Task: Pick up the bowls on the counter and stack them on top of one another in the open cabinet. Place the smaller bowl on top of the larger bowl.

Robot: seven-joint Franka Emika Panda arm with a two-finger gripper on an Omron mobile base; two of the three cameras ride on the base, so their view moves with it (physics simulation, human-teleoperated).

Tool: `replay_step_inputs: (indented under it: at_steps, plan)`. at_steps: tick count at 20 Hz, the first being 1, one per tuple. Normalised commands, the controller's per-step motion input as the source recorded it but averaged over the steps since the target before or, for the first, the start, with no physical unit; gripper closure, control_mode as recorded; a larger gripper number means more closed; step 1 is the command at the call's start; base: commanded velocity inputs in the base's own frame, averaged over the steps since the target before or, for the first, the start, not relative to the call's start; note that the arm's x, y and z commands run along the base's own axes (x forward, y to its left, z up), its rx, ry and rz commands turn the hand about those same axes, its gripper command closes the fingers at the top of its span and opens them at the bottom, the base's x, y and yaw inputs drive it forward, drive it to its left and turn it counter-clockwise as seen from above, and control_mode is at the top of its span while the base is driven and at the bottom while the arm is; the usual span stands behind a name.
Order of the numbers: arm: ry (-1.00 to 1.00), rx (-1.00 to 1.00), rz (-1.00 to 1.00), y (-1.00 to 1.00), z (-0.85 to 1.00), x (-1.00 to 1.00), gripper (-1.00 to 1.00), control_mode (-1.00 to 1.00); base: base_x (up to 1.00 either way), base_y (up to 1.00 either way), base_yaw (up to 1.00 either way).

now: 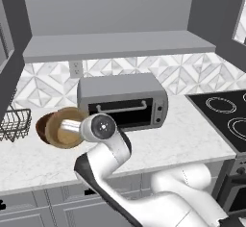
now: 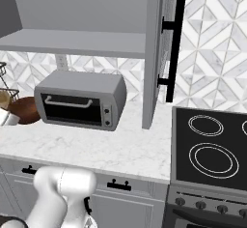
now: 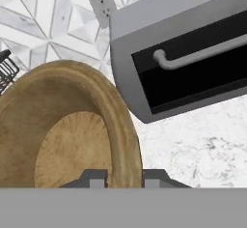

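Tan wood fills our left base view where the smaller bowl point(image 1: 65, 127) sits tilted at the end of the arm, in front of the larger bowl point(image 1: 43, 127) and well below the open cabinet point(image 1: 115, 45). From the right base view we see part of the dark bowl and a sliver of the tan one beside the toaster oven point(image 2: 79, 99). In the hand view our gripper point(image 3: 124, 178) straddles the tan rim, one finger each side, apparently clamped on it.

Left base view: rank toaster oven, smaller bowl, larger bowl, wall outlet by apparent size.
1. toaster oven
2. smaller bowl
3. larger bowl, mostly hidden behind the smaller bowl, so this rank is unsure
4. wall outlet
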Motion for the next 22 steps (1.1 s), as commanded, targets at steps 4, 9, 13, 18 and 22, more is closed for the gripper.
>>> replay_step_inputs:
  at_steps: [4, 9, 13, 18, 22]
  plan:
    - [-0.11, 0.00, -0.25, 0.95, -0.06, 0.71, 1.00, -1.00, 0.00, 0.00, 0.00]
    - [0.02, 0.00, -0.08, 0.46, -0.02, 0.41, 1.00, -1.00, 0.00, 0.00, 0.00]
    - [0.14, 0.10, -0.18, 0.03, -0.11, 0.51, 1.00, -1.00, 0.00, 0.00, 0.00]
    - [0.07, 0.09, -0.16, 0.01, -0.05, 0.42, 1.00, -1.00, 0.00, 0.00, 0.00]
    - [0.00, 0.00, -0.03, 0.14, -0.08, 0.25, 1.00, -1.00, 0.00, 0.00, 0.00]
